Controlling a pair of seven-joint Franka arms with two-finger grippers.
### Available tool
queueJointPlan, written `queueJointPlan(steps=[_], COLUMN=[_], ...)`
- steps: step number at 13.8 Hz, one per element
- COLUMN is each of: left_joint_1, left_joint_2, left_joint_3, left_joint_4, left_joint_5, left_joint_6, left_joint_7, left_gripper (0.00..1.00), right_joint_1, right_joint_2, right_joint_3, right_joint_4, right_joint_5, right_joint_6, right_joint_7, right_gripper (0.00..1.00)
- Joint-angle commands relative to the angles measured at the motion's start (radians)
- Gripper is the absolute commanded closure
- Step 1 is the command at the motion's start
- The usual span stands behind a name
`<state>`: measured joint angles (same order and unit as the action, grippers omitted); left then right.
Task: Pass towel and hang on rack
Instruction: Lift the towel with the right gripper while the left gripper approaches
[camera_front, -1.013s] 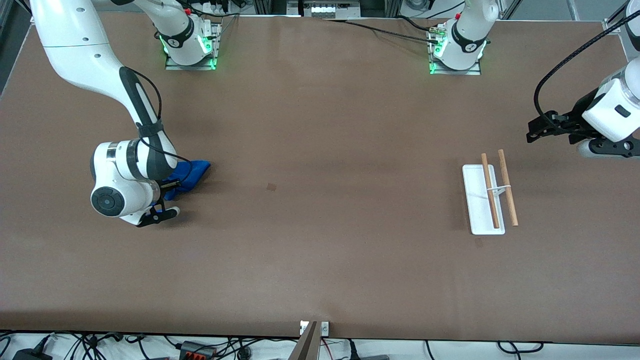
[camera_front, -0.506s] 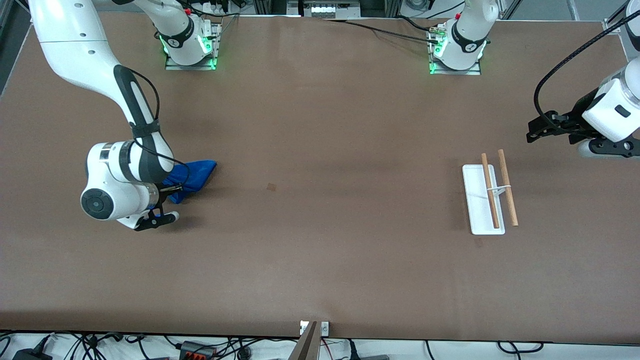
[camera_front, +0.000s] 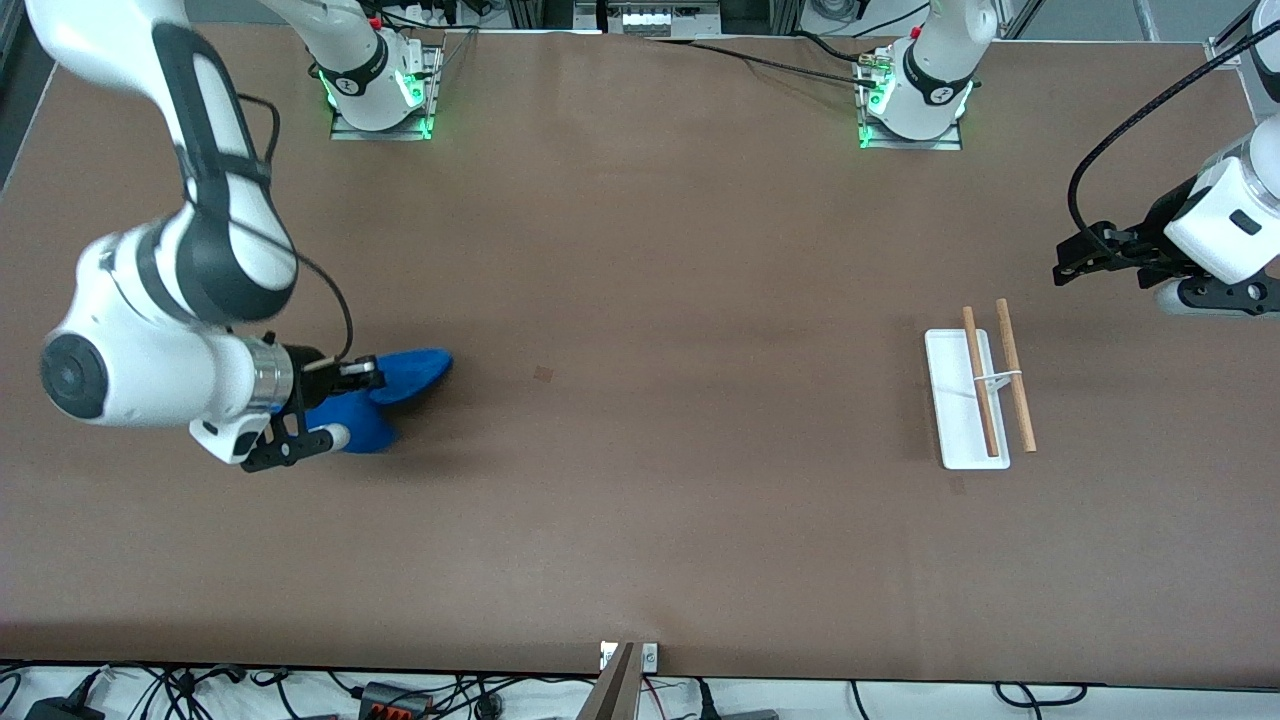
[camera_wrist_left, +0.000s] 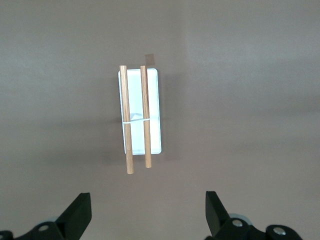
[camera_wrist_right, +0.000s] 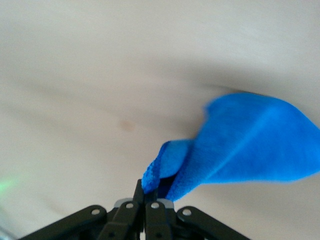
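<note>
The blue towel hangs bunched from my right gripper, which is shut on one edge of it over the right arm's end of the table. In the right wrist view the cloth fans out from the pinched jaws of the right gripper. The rack is a white flat base with two wooden rods, and it stands toward the left arm's end. My left gripper waits open in the air beside the rack. In the left wrist view the left gripper holds nothing, with the rack below it.
The brown table stretches bare between towel and rack, apart from a small dark mark. Both arm bases stand along the table edge farthest from the front camera. Cables lie off the table's near edge.
My right gripper closed fully on the towel. The right arm then rose and swung outward, pulling the towel up and spreading it a little toward the table's middle. The left arm stayed still.
</note>
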<state>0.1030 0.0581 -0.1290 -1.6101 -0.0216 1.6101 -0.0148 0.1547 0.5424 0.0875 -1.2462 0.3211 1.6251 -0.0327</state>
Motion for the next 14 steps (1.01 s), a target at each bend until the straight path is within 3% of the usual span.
queueJointPlan(steps=[1,4,5,10,14], left_joint_1=[0.003,-0.011,-0.011,-0.012,-0.029], left_joint_2=[0.011,0.050,0.074,0.149,0.253], left_joint_3=[0.002,-0.001,-0.001,-0.001,-0.032], left_joint_4=[0.029,0.038,0.061,0.070,0.070], left_joint_5=[-0.014,0.003,0.000,-0.015,-0.190], left_joint_6=[-0.022,-0.021,-0.022,-0.022,0.063], left_joint_7=[0.012,0.003,0.006,0.038,0.413], left_gripper=[0.00,0.00,0.00,0.00,0.00], right_joint_1=[0.028,0.072,0.103,0.230,0.295], right_joint_2=[0.013,0.011,0.013,0.016,0.014], right_joint_3=[0.127,0.294,0.310,0.316,0.317], right_joint_4=[0.129,0.186,0.188,0.186,0.188], right_joint_5=[0.086,0.107,0.110,0.119,0.118], right_joint_6=[-0.028,0.198,0.291,0.501,0.568], right_joint_7=[0.172,0.347,0.371,0.442,0.508], right_gripper=[1.00,1.00,1.00,1.00,1.00])
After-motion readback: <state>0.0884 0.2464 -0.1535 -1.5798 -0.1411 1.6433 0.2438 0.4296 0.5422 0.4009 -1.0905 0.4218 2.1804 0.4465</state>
